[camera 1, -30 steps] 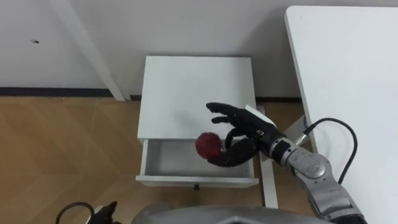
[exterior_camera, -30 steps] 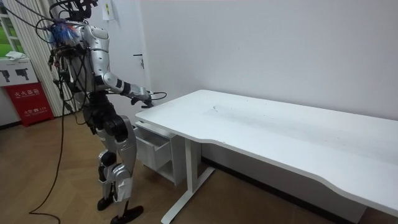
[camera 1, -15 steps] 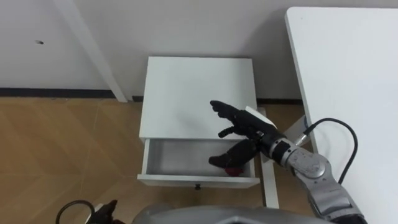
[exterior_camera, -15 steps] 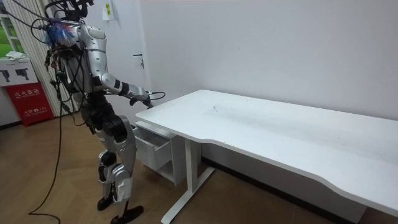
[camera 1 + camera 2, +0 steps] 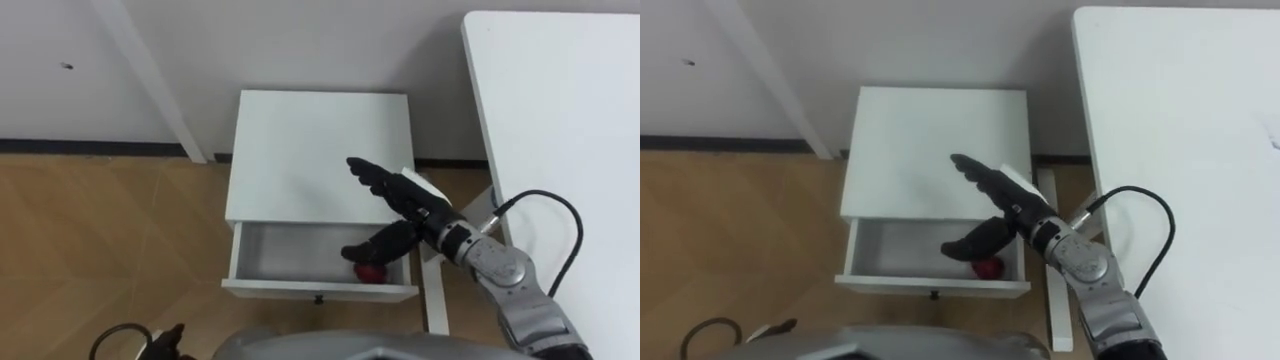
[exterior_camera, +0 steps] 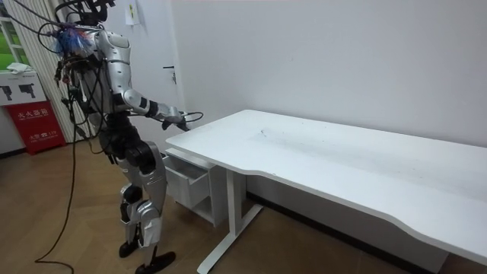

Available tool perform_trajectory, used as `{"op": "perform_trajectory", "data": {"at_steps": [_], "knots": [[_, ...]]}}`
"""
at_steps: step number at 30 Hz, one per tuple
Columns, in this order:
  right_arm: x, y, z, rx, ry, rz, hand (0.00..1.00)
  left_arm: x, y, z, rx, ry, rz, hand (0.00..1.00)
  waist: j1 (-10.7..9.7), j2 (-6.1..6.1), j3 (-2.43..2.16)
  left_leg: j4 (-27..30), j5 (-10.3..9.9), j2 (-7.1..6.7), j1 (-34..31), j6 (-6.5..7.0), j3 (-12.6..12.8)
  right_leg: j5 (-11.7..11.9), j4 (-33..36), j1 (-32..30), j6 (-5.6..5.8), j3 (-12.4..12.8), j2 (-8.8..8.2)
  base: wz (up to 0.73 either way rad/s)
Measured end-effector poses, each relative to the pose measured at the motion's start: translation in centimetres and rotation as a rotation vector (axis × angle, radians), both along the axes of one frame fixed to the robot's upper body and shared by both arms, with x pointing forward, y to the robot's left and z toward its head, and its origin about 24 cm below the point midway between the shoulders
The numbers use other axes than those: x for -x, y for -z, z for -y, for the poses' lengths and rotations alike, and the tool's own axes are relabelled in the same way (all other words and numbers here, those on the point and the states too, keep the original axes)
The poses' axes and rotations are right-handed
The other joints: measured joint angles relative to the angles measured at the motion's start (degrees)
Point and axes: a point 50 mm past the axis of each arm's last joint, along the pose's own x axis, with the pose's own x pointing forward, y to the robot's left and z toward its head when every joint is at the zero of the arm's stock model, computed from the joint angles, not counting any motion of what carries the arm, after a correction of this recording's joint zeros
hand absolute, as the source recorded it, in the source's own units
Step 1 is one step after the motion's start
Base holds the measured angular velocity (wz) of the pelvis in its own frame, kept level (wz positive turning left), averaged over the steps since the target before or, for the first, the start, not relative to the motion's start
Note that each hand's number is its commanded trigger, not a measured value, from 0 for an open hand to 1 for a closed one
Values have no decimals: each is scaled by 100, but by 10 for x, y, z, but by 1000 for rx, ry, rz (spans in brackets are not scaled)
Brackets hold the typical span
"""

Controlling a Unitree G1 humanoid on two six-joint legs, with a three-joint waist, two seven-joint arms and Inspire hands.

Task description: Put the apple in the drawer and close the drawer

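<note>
A red apple (image 5: pixel 370 273) lies inside the open drawer (image 5: pixel 318 291) of the white bedside cabinet (image 5: pixel 315 150), near the drawer's right front corner. My right hand (image 5: pixel 398 203) hovers open just above it, fingers stretched out over the cabinet top and thumb hanging over the drawer, apart from the apple. The right eye view shows the apple (image 5: pixel 987 268) below the same hand (image 5: pixel 992 190). In the room view I stand upright at the cabinet (image 6: pixel 186 179), right hand (image 6: pixel 173 119) held out over it. My left hand (image 5: pixel 170 340) hangs low at the bottom left edge.
A large white desk (image 5: pixel 560 150) fills the right side, and its white leg (image 5: pixel 433 300) stands close to the drawer's right end. A slanted white post (image 5: pixel 150 80) rises left of the cabinet. Wooden floor (image 5: pixel 110 240) lies open to the left.
The apple has left my right hand and dropped into the drawer. The hand has spread open and moved slightly. The view has shifted a little.
</note>
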Motion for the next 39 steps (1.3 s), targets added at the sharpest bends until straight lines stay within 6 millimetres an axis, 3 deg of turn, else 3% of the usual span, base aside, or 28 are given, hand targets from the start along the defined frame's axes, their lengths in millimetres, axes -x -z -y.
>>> {"op": "perform_trajectory", "data": {"at_steps": [4,10,13,14,15,16,17,18,19,20,21,22,24,27,28,31,32,35,36,37,38,39], "knots": [[8,7,9,17,58,-25,0,1,1,2,3,-13,1,0,-71,52,8,63,-29,3,-7,41,33,-6,94,-1,8,-9,-27,5],[18,22,34,67,174,-94,0,-4,1,7,26,-42,29,0,-139,158,25,315,-114,-27,-133,177,101,-114,647,-248,130,-27,-203,3],[23,29,48,104,250,-121,0,-8,0,6,29,-51,47,0,-311,163,18,424,-141,6,-209,284,450,-134,1667,-692,151,-101,-462,37],[24,30,53,113,282,-124,0,-11,0,5,30,-57,59,0,-304,121,34,506,-178,-29,-226,365,590,-120,2419,-1031,155,24,-634,20],[26,31,57,121,305,-125,0,-11,0,3,28,-64,53,0,-352,48,4,638,-232,-150,-254,450,559,-47,3151,-1384,160,143,-835,33],[27,31,61,123,326,-124,0,-7,0,2,25,-69,41,0,-439,33,-16,807,-312,-253,-275,550,478,208,3795,-1653,114,271,-977,35],[30,31,64,121,347,-128,0,-7,1,2,25,-70,37,0,-480,64,-19,881,-345,-280,-277,589,416,410,4046,-1773,124,357,-1001,46],[35,34,71,104,396,-148,0,-7,0,1,23,-70,38,0,-524,107,-19,997,-384,-291,-275,659,349,998,4528,-2063,110,554,-993,27],[37,37,75,99,419,-161,0,-7,0,0,21,-69,39,0,-518,180,-32,1025,-389,-289,-270,690,346,1312,4741,-2248,148,657,-985,15],[40,41,80,103,452,-182,0,-7,-2,-6,7,-67,39,0,-527,199,-52,1134,-410,-295,-315,774,336,1713,5322,-2660,104,809,-976,0],[44,43,86,105,483,-196,0,-6,-3,-13,-13,-65,35,0,-573,200,-46,1270,-433,-296,-411,829,327,1503,6390,-3128,107,920,-950,0],[48,45,90,97,506,-206,0,-6,-4,-16,-22,-65,33,0,-575,224,-36,1330,-444,-283,-451,847,314,1330,6961,-3365,107,945,-908,8],[71,54,110,49,643,-275,0,-6,-6,-23,-43,-67,23,0,-618,368,-21,1564,-486,-194,-647,916,214,747,8699,-4189,113,896,-667,15],[88,61,130,9,785,-318,0,-7,-5,-21,-40,-82,-15,0,-788,487,-6,1779,-537,-218,-804,1031,61,387,9642,-4844,162,831,-467,29],[95,63,136,27,814,-344,0,-8,-4,-20,-36,-84,-19,0,-791,499,1,1808,-551,-221,-820,1025,25,364,9778,-4929,172,815,-452,43],[140,81,144,142,908,-559,0,-4,-4,-21,-39,-99,-51,0,-784,585,-13,1865,-538,-287,-817,1050,-88,300,10154,-5262,182,813,-499,21],[160,87,141,167,915,-654,0,2,-3,-21,-41,-108,-80,0,-836,605,-7,1865,-540,-309,-800,1040,-98,299,10168,-5309,181,794,-593,11],[204,97,129,215,938,-871,0,20,-1,-20,-41,-154,-144,0,-950,633,-2,1687,-520,-386,-680,820,-97,303,10085,-5265,184,861,-701,0],[214,98,128,231,957,-922,0,28,0,-16,-34,-180,-167,0,-1069,636,0,1424,-402,-429,-528,609,-73,303,9984,-5141,176,855,-736,-11],[217,98,127,239,966,-941,0,34,1,-14,-29,-193,-181,0,-1115,597,-9,1194,-304,-494,-395,267,-57,305,9895,-5045,166,873,-767,7],[224,99,124,243,981,-965,0,40,1,-15,-27,-212,-199,0,-1225,445,-36,1431,-482,-371,-364,128,86,301,9818,-4872,222,926,-995,30],[234,100,118,248,993,-1008,0,23,-2,-22,-44,-196,-148,0,-1227,504,41,2097,-913,50,-758,652,211,287,9896,-4883,266,1041,-1068,35]]}}
